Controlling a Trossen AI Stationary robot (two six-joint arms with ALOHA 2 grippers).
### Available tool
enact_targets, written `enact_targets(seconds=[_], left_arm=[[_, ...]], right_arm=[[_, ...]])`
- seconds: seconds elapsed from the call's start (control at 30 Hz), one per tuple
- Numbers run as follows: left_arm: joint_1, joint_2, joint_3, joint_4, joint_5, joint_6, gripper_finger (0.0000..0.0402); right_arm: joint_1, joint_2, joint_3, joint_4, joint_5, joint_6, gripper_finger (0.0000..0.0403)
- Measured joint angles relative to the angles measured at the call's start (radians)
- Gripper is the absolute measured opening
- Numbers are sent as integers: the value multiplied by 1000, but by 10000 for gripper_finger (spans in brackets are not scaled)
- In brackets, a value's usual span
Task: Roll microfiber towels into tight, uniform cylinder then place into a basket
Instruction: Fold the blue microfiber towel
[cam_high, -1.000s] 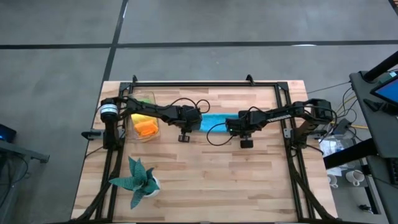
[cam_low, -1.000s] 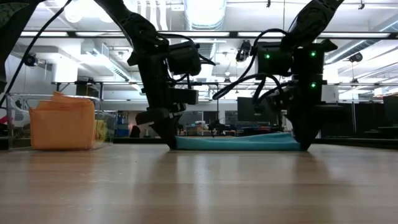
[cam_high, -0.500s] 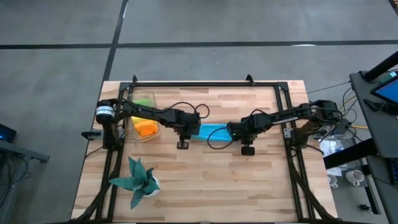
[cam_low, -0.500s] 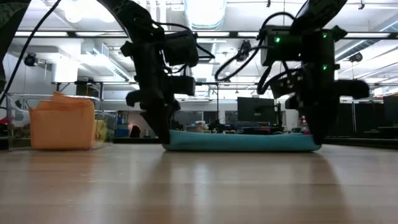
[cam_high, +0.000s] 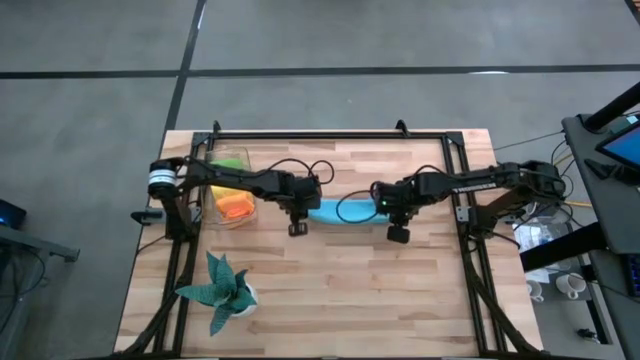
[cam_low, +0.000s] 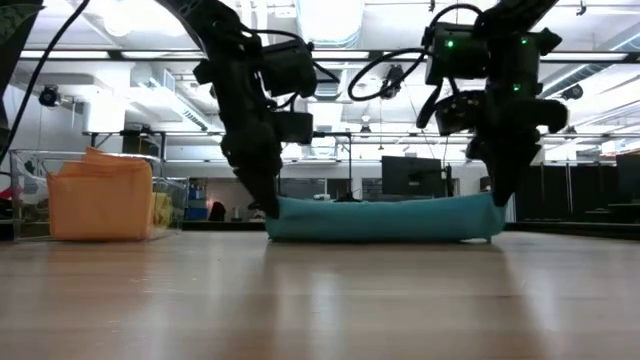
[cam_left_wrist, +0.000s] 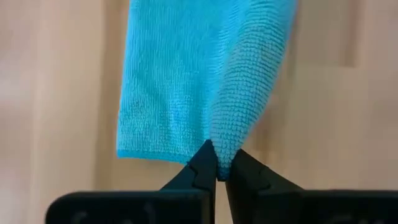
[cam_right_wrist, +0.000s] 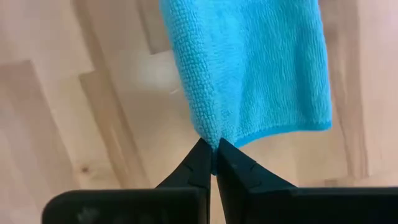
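A bright blue towel (cam_high: 347, 212) (cam_low: 380, 219) lies as a long strip at the table's middle, one long edge raised; it stretches between my two grippers. My left gripper (cam_high: 299, 211) is shut on its left end and my right gripper (cam_high: 393, 212) on its right end. The clear basket (cam_high: 213, 207) stands at the far left, with an orange towel (cam_low: 99, 196), a yellow one (cam_high: 226, 187) and a green one (cam_high: 233, 159) in it. My left gripper pinches a corner of the towel's left end (cam_left_wrist: 219, 157) between its two fingertips, slanting down from above. The corner is raised into a ridge; the rest of the end lies on the table. My right gripper pinches a corner of the towel's right end (cam_right_wrist: 211, 138) between its two fingertips, pointing down from above. That corner is lifted; the cloth behind it rests on the table, and the edge between the grippers runs fairly straight.
A dark teal plant in a white pot (cam_high: 226, 290) stands near the table's front left. A black metal frame (cam_high: 330, 133) runs along the far edge and both sides. Bare wood (cam_high: 350, 290) lies between the towel and the near edge.
Both grippers have risen and moved toward the table's near edge, each with a corner of the blue towel. The held long edge has come up off the table, so the towel stands taller in the low view, and it has shifted toward the near edge.
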Motion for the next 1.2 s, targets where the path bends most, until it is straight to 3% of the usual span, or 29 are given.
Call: enact_targets(seconds=[0.2,0.43,0.63,0.87,1.2], left_arm=[[4,5,-1,11,-103,-58,2],[-7,5,-15,7,-84,-153,2],[-61,1,-41,17,80,-244,2],[-89,-66,-50,71,181,-335,2],[-46,-105,-81,118,116,-340,1]], right_arm=[[-55,17,0,5,8,46,9],[-41,10,1,-29,-78,49,9],[47,-3,2,-72,-191,117,9],[89,-48,1,-116,-334,199,9],[64,-64,-7,-129,-265,203,9]])
